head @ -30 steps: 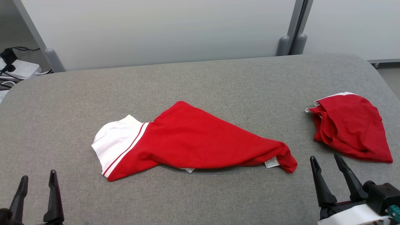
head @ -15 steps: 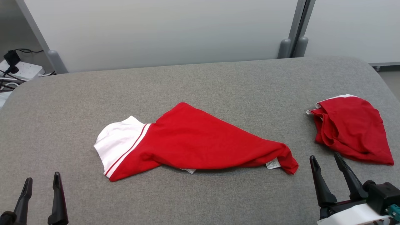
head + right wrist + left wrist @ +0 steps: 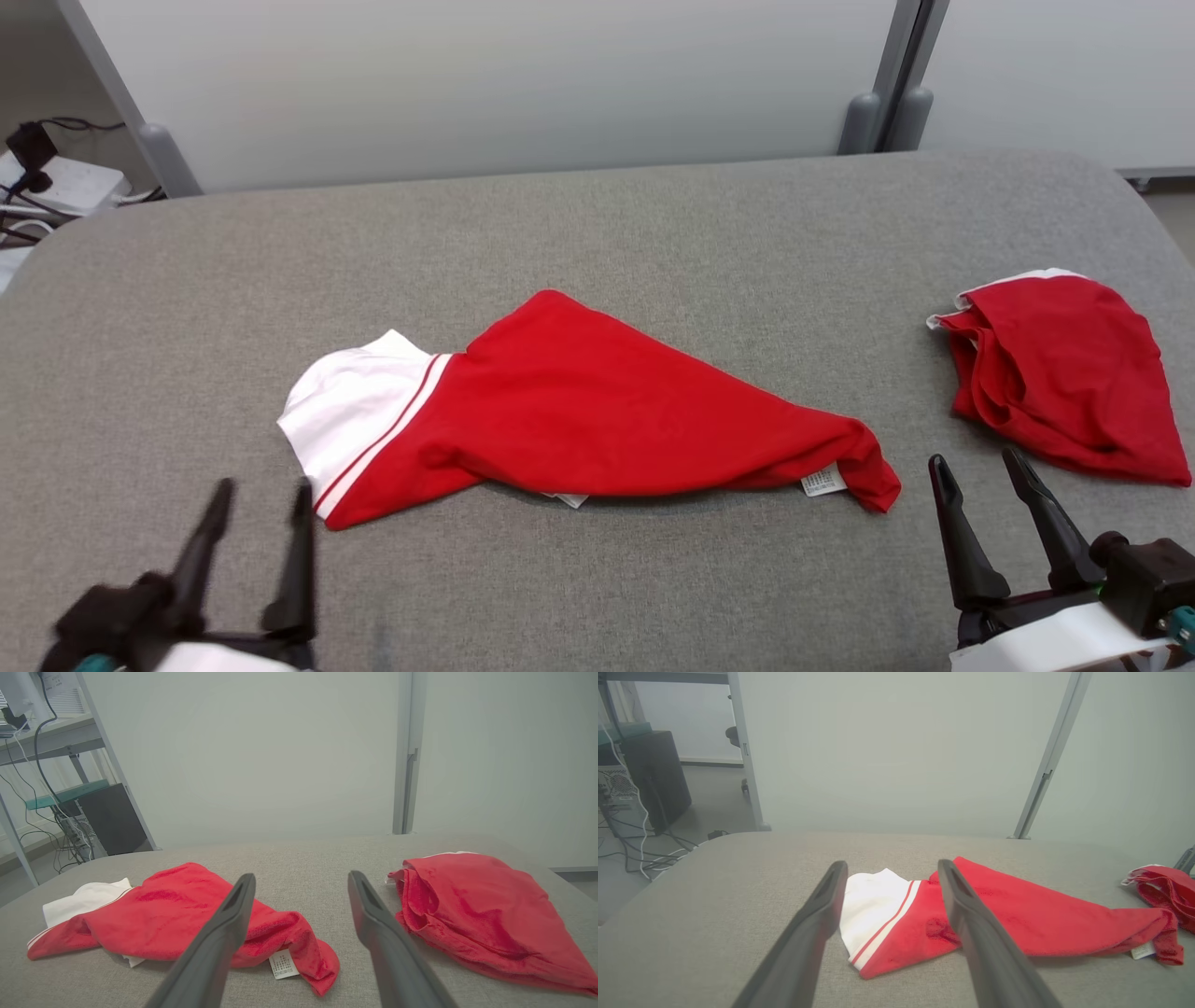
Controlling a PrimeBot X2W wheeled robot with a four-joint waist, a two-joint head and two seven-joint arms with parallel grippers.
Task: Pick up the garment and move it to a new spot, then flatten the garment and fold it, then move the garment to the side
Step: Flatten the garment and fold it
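Note:
A red garment with a white end and red stripe (image 3: pixel 579 420) lies crumpled in a long wedge across the middle of the grey table (image 3: pixel 597 233); it also appears as the garment (image 3: pixel 994 910) ahead of the left fingers and as the garment (image 3: pixel 177 914) to the left of the right fingers. My left gripper (image 3: pixel 261 490) is open, just short of the garment's white end, empty. My right gripper (image 3: pixel 976 462) is open and empty near the table's front right, beside the garment's tagged tip (image 3: pixel 826 481).
A second red garment (image 3: pixel 1055 373) lies bunched at the right side of the table, seen too as the bunched garment (image 3: pixel 472 905). Grey panels and posts stand behind the table. Cables and a power strip (image 3: pixel 47 182) lie on the floor at the far left.
My left gripper has moved forward and to the right, toward the garment's white end. The right gripper has stayed put. The head view shifted slightly.

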